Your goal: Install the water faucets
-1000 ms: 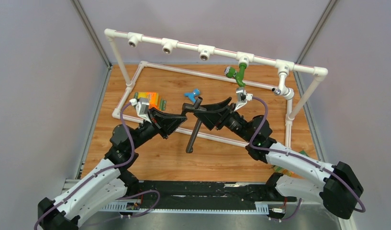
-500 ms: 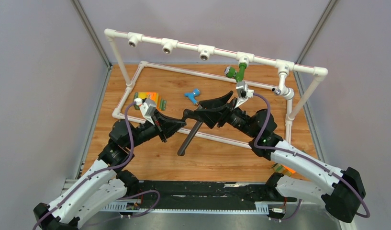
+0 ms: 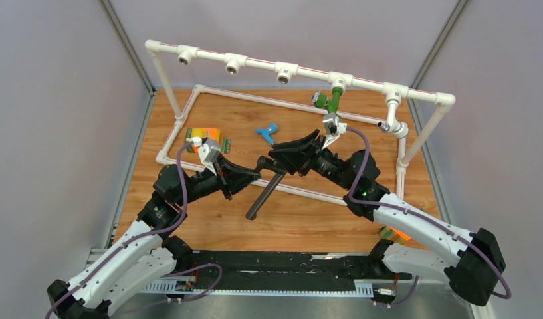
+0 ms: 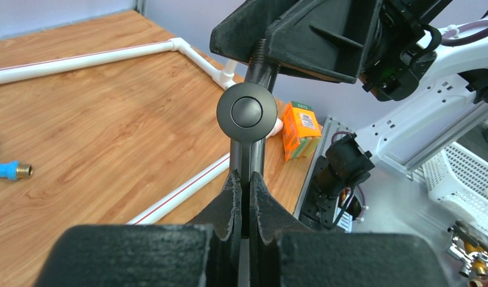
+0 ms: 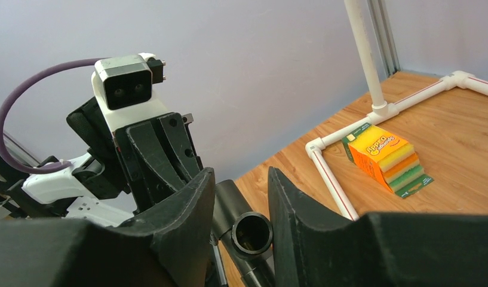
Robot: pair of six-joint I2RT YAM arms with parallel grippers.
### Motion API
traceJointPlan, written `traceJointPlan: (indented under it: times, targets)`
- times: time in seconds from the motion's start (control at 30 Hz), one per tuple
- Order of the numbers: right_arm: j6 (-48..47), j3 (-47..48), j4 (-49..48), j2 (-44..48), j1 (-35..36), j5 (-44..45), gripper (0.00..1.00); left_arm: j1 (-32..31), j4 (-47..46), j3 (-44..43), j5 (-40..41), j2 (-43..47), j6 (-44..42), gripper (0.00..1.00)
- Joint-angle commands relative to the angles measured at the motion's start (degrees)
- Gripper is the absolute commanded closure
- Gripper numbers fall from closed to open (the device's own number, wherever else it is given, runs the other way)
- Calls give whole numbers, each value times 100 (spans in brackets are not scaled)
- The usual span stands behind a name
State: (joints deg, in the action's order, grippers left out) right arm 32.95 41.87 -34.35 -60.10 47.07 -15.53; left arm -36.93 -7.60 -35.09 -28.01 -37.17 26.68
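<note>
L gripper (image 4: 244, 179) clamped tight on dark-brown faucet (image 4: 247, 112), by its thin handle lever; R gripper (image 5: 241, 179) jaws apart, one on each side of the faucet's upper end; whether they press on it, cannot tell. Faucet appearance: long glossy dark tube, L-shaped; round flat cap at the bend; threaded stub at top; open round mouth seen from R wrist. Posn: held up between both arms, tilted, lower end toward the arm bases, crossing near rail of white pipe frame (image 3: 255, 63); green faucet (image 3: 331, 101) and white-chrome faucet (image 3: 387, 125) sit on the frame; blue faucet (image 3: 266, 131) lies on table (image 3: 308, 219); orange box (image 3: 205, 135) near frame's left post.
</note>
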Motion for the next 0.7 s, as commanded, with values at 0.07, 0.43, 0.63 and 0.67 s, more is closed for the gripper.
traceJointPlan:
  times: [0.07,0.43,0.63,0.67]
  targets:
    - [194,23,-257,-11,4,-56,70,28,-620,-305,-12,52,31,100]
    - [537,-161,-362,59,-5,348,100,28,-805,-218,-29,78,110,95]
    - [765,-363,-582,156,13,709,100,28,-866,-24,129,105,13,59]
    - [809,-381,-590,173,4,770,100,28,-875,11,190,104,4,56]
